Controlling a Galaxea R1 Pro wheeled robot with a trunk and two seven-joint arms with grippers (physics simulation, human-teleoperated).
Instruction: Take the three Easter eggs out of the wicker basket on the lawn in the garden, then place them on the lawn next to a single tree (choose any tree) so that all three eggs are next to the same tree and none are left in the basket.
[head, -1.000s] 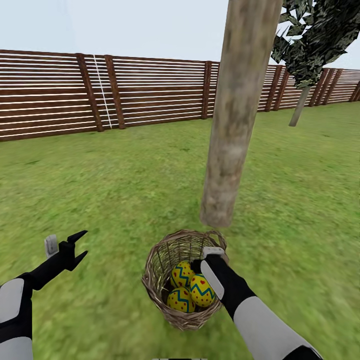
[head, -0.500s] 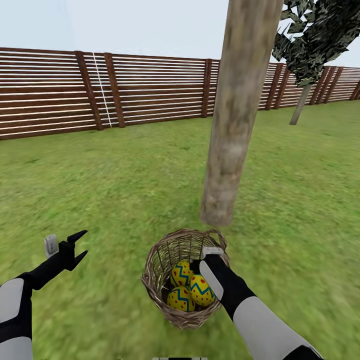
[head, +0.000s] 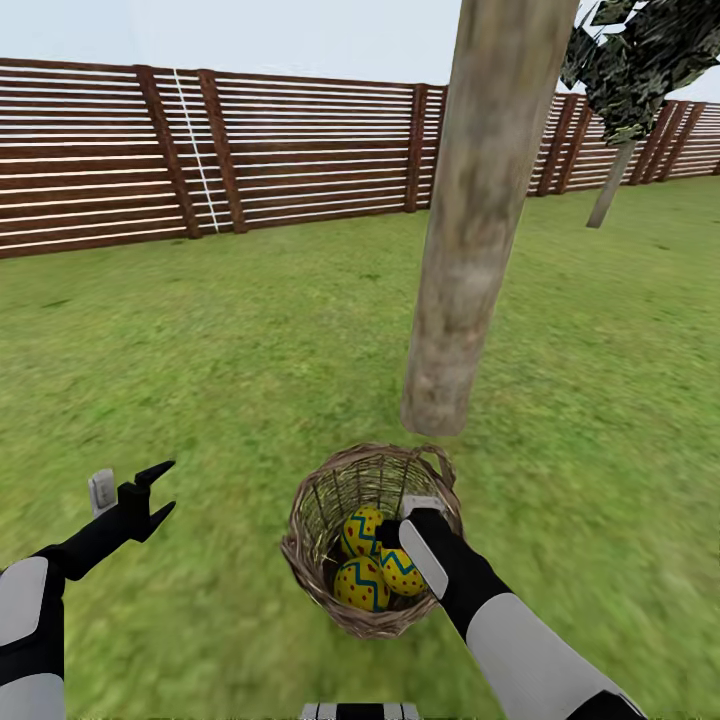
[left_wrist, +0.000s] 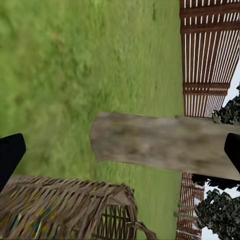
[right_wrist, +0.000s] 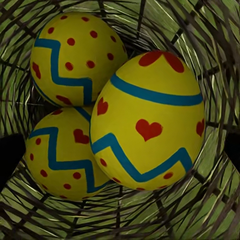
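A wicker basket (head: 372, 540) is seen on the lawn (head: 200, 350) just in front of the foot of a thick bare trunk, the tree (head: 470, 220), with a narrow strip of grass between the rim and the trunk base. Three eggs (head: 372, 562) are held inside the basket, packed together and touching one another: yellow shells with a blue zigzag band and red marks. In the right wrist view the eggs (right_wrist: 115, 110) are shown close up against the woven wall (right_wrist: 215, 40), the nearest one marked with red hearts, the other two with red dots. The right gripper (head: 398, 530) is lowered into the basket from the near right side, directly over the eggs; its fingertips are hidden among them in the head view, and only dark edges are seen at the sides of the right wrist view, so the jaws appear spread wide with no egg clasped between them. The left gripper (head: 155, 490) is held above the grass well to the left of the basket, its two dark fingers parted and nothing between them. In the left wrist view the trunk (left_wrist: 165, 145) is shown crossing the picture, with the basket's side (left_wrist: 65, 207) near it and the slat fence (left_wrist: 210, 50) beyond. The fence (head: 200, 150) is seen along the far edge of the lawn, and a thin-trunked leafy tree (head: 640, 60) stands far off to the right.
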